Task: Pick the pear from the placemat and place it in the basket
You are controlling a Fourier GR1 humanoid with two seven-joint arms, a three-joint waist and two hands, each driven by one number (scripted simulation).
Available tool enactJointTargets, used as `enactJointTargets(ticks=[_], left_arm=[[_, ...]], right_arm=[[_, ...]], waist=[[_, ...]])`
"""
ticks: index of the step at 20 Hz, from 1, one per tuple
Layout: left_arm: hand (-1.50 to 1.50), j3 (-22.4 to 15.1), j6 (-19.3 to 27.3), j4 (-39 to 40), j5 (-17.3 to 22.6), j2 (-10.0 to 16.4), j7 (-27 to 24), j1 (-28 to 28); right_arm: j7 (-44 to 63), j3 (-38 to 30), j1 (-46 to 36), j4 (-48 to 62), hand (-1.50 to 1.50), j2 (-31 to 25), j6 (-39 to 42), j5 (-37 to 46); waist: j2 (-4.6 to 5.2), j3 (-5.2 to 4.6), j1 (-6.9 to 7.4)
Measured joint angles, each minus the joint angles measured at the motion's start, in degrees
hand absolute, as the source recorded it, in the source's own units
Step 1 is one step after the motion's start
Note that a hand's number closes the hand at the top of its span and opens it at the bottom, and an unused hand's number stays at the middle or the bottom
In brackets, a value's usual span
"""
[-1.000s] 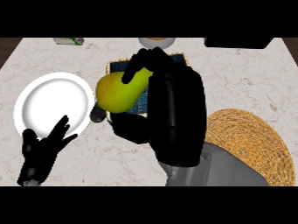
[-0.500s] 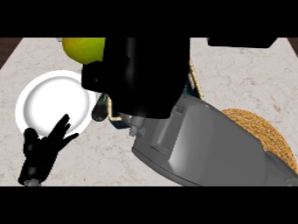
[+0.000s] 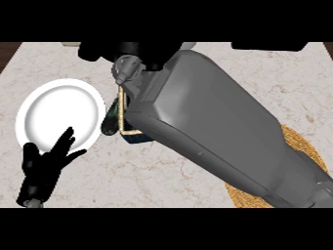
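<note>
My right forearm (image 3: 212, 132) is lifted close to the head view and fills its middle. At the top edge my right hand (image 3: 133, 51) shows as a dark curled mass. The pear is hidden; it was in this hand in the earlier frames. Only a strip of the basket (image 3: 118, 124) shows under the arm's left side. Most of the woven placemat (image 3: 303, 146) at the lower right lies behind the forearm. My left hand (image 3: 46, 163) rests open at the lower left, fingers up, holding nothing.
A white round plate (image 3: 61, 117) lies on the marble counter (image 3: 284, 83) at the left, just above my left hand. Dark objects stand along the counter's far edge, partly hidden.
My right arm has risen further toward the camera. The pear, lifted off the placemat and seen at the top left half a second ago, has gone out of sight. The left hand has stayed still.
</note>
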Motion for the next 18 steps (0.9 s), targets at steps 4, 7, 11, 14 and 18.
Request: enactJointTargets(ticks=[4,7,11,14,18], left_arm=[[0.00,0.37,-0.18,-0.09,0.29,-0.02,0.09,0.02],[0.00,0.42,0.09,0.11,-0.12,-0.15,-0.04,0.07],[0.00,1.15,-0.18,0.66,0.24,-0.01,0.16,-0.03],[0.00,1.34,-0.56,0.56,0.42,-0.09,-0.45,0.50],[0.00,2.19,-0.83,0.31,0.85,0.19,-1.32,1.86]], right_arm=[[-2.21,-2.40,1.63,2.85,1.50,0.01,-3.83,-2.39],[-3.58,-2.71,3.18,4.08,1.50,0.04,-7.21,-4.18],[-5.09,-1.98,5.18,5.83,1.50,0.10,-11.45,-5.97],[-5.89,-0.46,6.81,6.73,1.50,0.13,-14.65,-6.76],[-4.98,-1.07,9.01,11.24,1.50,-0.11,-14.70,-1.67]], waist=[[0.24,0.05,-0.06],[0.24,0.16,-0.19],[0.16,0.20,-0.61],[0.04,0.19,-0.84],[-0.20,0.17,-2.14]])
